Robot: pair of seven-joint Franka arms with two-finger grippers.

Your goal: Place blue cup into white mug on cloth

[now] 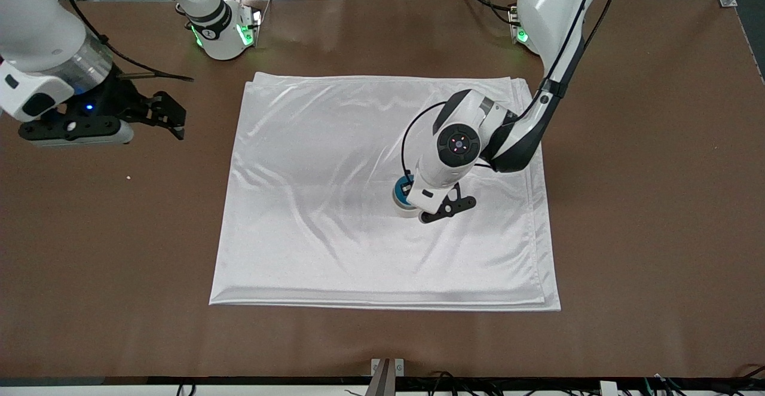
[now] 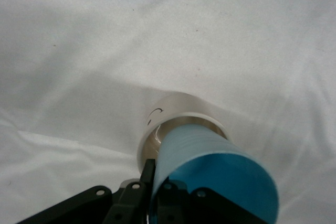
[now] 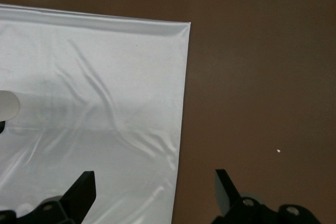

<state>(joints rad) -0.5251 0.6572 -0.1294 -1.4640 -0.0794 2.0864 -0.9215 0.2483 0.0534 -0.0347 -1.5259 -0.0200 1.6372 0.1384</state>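
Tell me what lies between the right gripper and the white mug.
Front view: only bare table and wrinkled cloth lie between the right gripper and the white mug.

left gripper (image 1: 431,208) low, fingers closed (right gripper (image 1: 170,114) moving, fingers spread)

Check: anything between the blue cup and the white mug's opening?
Nothing visible. The left gripper holds the blue cup with its base already at the white mug mouth, on the cloth. The right gripper moves over bare table.
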